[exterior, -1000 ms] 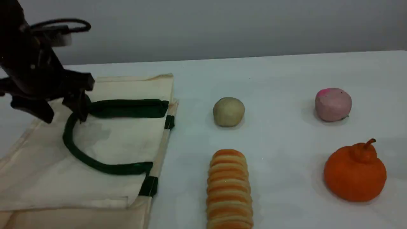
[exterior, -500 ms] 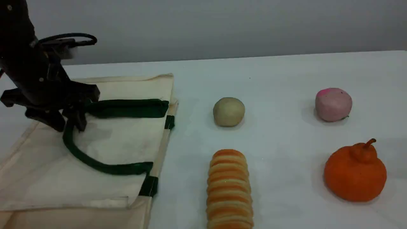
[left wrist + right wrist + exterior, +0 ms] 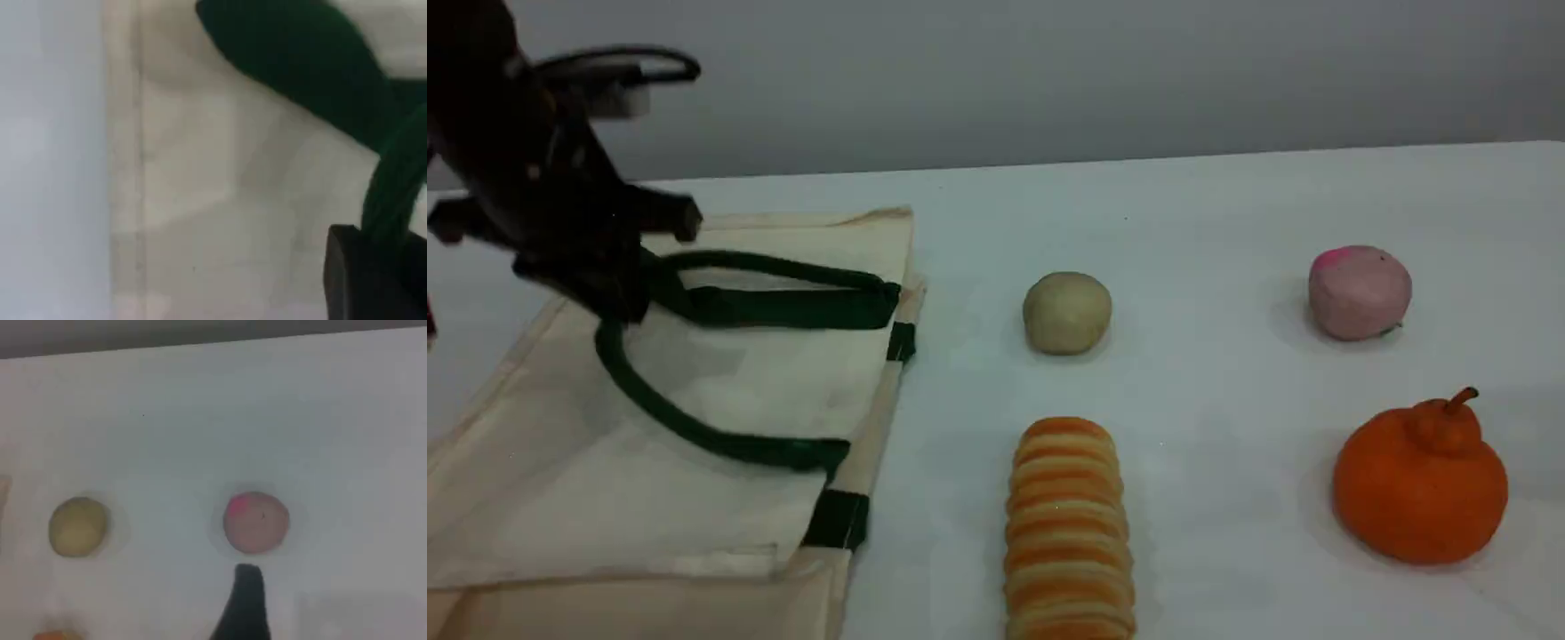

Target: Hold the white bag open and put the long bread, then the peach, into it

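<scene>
I had the left claw (image 3: 630,298) clenched on the dark green handle (image 3: 774,453) of the white bag (image 3: 720,391) at the frame's left, with the strap raised off the cloth. The bag lay flat on the worktop (image 3: 1209,204), its green-patched rim facing right. Just right of that rim lay the long bread (image 3: 1069,524), long axis running up the frame, near end cut by the bottom edge. A beige ball (image 3: 1066,312) sat above it. The peach (image 3: 1359,292) rested upper right, an orange stemmed fruit (image 3: 1418,484) below it. The right claw (image 3: 245,607), one fingertip showing, hung near the peach, released and holding nothing.
</scene>
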Tool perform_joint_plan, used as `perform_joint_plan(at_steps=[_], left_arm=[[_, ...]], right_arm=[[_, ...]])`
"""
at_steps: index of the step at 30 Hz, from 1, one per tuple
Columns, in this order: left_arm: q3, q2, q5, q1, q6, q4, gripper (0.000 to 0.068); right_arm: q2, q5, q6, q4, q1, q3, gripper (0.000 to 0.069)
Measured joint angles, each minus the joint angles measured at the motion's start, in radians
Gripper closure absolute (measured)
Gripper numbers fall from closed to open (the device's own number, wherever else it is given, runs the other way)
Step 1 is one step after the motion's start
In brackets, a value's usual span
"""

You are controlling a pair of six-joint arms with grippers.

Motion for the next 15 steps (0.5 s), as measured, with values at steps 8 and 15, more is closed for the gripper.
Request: perform_joint_plan(at_steps=[8, 15], left_arm=[[-0.249, -0.019, 0.282, 0.0, 0.189, -0.158, 0.0579], [-0.467, -0.02, 0.516, 0.0, 0.405, -0.399, 0.0579]], right_arm=[[0.016, 0.067, -0.026, 0.0, 0.0, 0.0, 0.0105], [0.065, 0.145, -0.026, 0.013, 0.0, 0.001, 0.0105]])
